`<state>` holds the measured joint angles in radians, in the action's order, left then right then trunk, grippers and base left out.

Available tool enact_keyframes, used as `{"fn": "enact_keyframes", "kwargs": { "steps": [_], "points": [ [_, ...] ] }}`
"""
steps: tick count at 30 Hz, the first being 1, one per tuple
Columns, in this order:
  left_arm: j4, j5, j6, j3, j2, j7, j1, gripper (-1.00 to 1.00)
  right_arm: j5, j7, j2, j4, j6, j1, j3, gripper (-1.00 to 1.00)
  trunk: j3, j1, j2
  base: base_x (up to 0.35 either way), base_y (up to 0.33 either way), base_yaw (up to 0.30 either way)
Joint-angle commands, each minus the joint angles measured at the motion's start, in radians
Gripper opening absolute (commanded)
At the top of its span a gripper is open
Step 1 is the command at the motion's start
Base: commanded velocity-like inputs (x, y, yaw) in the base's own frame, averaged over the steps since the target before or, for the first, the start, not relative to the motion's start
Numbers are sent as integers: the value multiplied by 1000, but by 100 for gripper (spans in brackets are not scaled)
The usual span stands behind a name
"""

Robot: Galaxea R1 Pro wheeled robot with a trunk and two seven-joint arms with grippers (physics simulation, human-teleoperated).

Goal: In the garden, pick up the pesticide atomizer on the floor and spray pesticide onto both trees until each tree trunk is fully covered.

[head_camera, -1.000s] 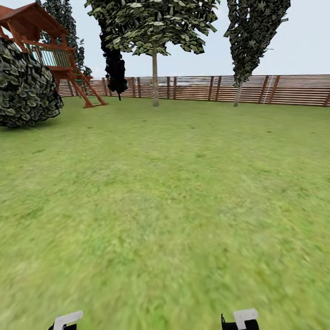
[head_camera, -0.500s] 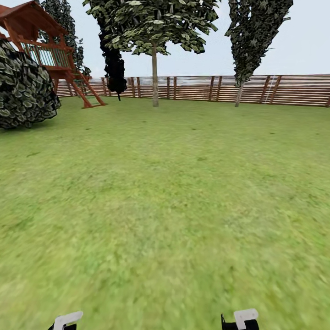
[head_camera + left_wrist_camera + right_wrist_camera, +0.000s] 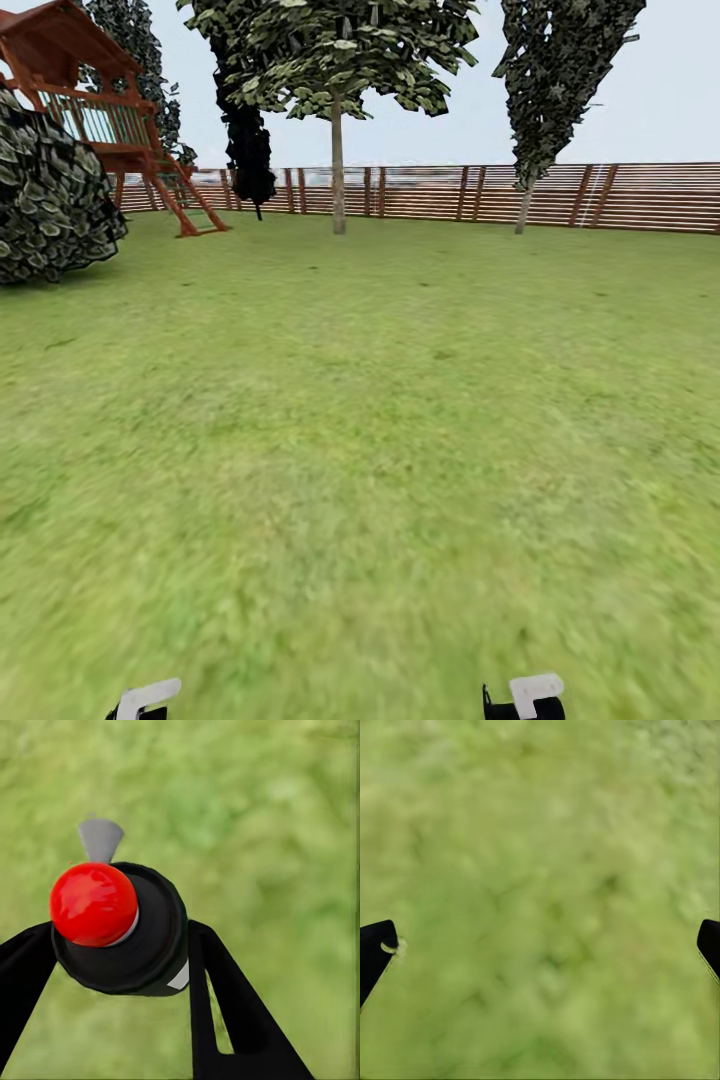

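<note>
My left gripper point(image 3: 120, 949) is shut on the pesticide atomizer point(image 3: 154, 945), a black round body with a red knob point(image 3: 94, 904) and a grey nozzle point(image 3: 100, 838), held over grass. With nothing but lawn between its black fingertips point(image 3: 376, 952), my right gripper point(image 3: 544, 945) is open. Far ahead by the fence stands a tree point(image 3: 330, 50) with a thin-looking pale trunk point(image 3: 338, 170) and a leafy crown. A second, narrower tree point(image 3: 560, 70) with a pale leaning trunk point(image 3: 523, 208) is further right.
Green lawn point(image 3: 380, 420) stretches to a brown slat fence point(image 3: 620, 195). A large leafy bush point(image 3: 50, 200) and a red playset point(image 3: 110, 120) stand at the far left, a near-black conifer point(image 3: 248, 140) beside them. White parts of my arms point(image 3: 148, 695) show at the bottom edge.
The whole head view has shifted: the bush and playset slide left and slightly nearer, so the camera is moving over the lawn. The arm parts keep their place in the view.
</note>
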<state>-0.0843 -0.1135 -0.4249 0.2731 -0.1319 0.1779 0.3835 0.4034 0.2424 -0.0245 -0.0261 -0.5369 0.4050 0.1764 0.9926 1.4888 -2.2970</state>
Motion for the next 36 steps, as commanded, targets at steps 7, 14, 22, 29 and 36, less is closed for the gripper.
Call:
{"fn": "enact_keyframes", "kwargs": {
  "steps": [7, 14, 22, 29, 36],
  "points": [
    [0, 0, 0, 0, 0, 0, 0, -100, 0, 0, 0, 0, 0, 0, 0, 100, 0, 0, 0, 339, 0, 0],
    [0, 0, 0, 0, 0, 0, 0, -100, 0, 0, 0, 0, 0, 0, 0, 100, 0, 0, 0, 340, 0, 0],
    [0, 0, 0, 0, 0, 0, 0, -100, -1, 0, 0, 0, 0, 0, 0, 100, 0, 0, 0, 340, 0, 0],
    [0, 0, 0, 0, 0, 0, 0, -100, 0, 0, 0, 0, 0, 0, 0, 100, 0, 0, 0, 339, 0, 0],
    [0, 0, 0, 0, 0, 0, 0, -100, 0, 0, 0, 0, 0, 0, 0, 100, 0, 0, 0, 340, 0, 0]
  ]
}}
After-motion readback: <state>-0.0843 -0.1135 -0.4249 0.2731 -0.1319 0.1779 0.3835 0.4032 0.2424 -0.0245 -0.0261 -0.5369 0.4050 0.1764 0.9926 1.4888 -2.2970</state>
